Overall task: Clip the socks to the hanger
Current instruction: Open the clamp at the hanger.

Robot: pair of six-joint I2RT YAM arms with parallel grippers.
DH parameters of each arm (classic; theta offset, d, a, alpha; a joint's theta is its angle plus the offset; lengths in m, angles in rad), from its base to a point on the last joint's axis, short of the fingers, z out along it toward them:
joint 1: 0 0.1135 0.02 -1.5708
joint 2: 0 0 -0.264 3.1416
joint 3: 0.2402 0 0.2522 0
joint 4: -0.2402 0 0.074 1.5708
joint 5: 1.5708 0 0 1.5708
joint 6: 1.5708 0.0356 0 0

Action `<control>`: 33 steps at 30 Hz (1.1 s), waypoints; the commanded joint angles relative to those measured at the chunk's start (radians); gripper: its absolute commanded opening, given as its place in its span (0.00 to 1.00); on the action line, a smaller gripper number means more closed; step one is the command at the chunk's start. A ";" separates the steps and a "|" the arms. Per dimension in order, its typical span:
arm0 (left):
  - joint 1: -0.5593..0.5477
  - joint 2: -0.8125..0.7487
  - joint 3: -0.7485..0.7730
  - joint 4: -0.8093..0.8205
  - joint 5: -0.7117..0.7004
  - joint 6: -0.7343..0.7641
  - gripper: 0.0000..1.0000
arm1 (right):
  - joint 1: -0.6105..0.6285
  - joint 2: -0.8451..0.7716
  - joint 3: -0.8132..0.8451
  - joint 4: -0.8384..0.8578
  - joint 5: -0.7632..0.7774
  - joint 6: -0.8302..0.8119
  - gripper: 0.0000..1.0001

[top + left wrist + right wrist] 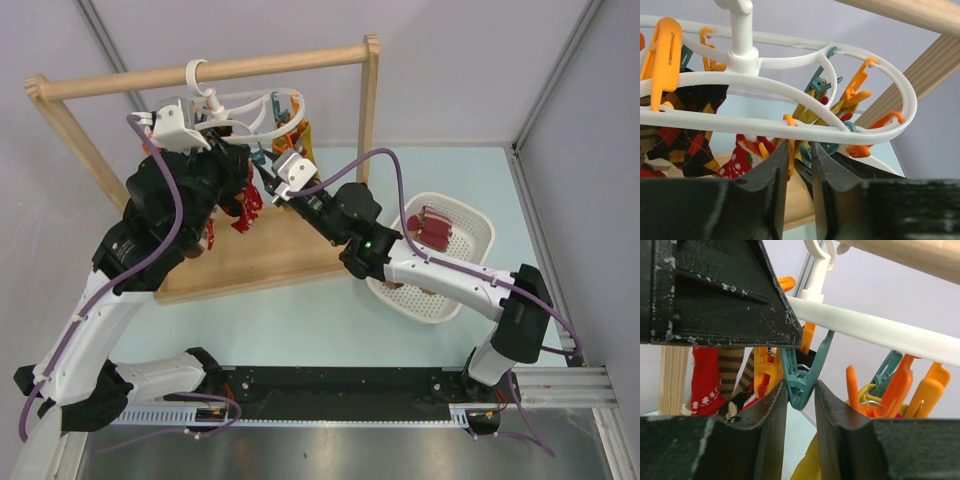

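Note:
The white oval hanger (pixel 250 105) hangs by its hook from the wooden rail, with orange and teal pegs on it. My right gripper (pixel 800 390) is closing on a teal peg (pixel 802 377) under the hanger's ring (pixel 880 332); in the top view the right gripper (pixel 272 160) is at the hanger's near side. My left gripper (pixel 800 150) is nearly closed just below the ring (pixel 765 85), on an orange peg (pixel 790 152); it also shows from above (pixel 235 150). A red patterned sock (pixel 742 157) (pixel 245 205) and a brown striped sock (pixel 730 370) hang clipped.
A mustard sock (pixel 810 465) and a black diamond sock (pixel 685 130) also hang from the hanger. The wooden rail frame (pixel 200 72) stands on a wooden base (pixel 270 250). A white perforated basket (pixel 480 215) at the right holds more socks (pixel 435 228).

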 commanded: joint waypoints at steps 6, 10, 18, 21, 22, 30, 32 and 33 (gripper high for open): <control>-0.003 -0.014 0.042 0.003 -0.041 0.045 0.29 | 0.005 -0.103 -0.027 0.062 -0.083 0.027 0.28; -0.001 -0.012 0.046 -0.002 -0.027 0.033 0.34 | 0.007 -0.110 -0.035 0.068 -0.095 0.029 0.25; -0.003 -0.020 0.058 -0.023 -0.039 0.025 0.39 | 0.012 -0.118 -0.051 0.094 -0.128 0.024 0.22; -0.003 -0.029 0.083 -0.045 -0.033 0.004 0.52 | 0.013 -0.109 -0.053 0.100 -0.112 0.005 0.20; -0.003 -0.033 0.094 -0.057 -0.033 -0.013 0.56 | 0.012 -0.104 -0.051 0.102 -0.103 0.000 0.20; -0.007 -0.046 0.124 -0.106 0.037 -0.119 0.70 | 0.028 -0.074 -0.051 0.149 -0.020 -0.083 0.18; -0.017 -0.046 0.124 -0.109 0.046 -0.131 0.70 | 0.039 -0.068 -0.051 0.163 0.004 -0.104 0.18; -0.029 -0.046 0.124 -0.108 0.048 -0.143 0.70 | 0.042 -0.063 -0.053 0.168 0.010 -0.114 0.18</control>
